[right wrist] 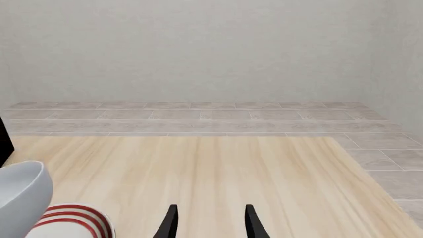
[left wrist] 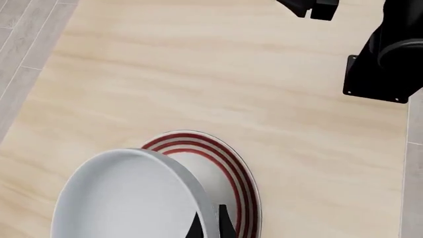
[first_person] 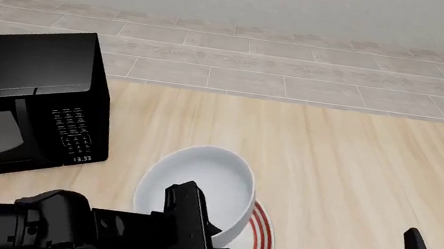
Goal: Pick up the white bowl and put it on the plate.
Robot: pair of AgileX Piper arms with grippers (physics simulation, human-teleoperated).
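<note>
A pale wood-grain surface (first_person: 344, 173) fills the lower frame. On it rest a black microwave (first_person: 23, 105) at left and, bottom centre, the plate (first_person: 260, 245) with 3 red rings.

A black microwave (first_person: 23, 105) with its door shut sits at nine o'clock on a light wooden table (first_person: 353, 174). Grey tiled floor (first_person: 299, 64) lies beyond, toward twelve o'clock.
</note>
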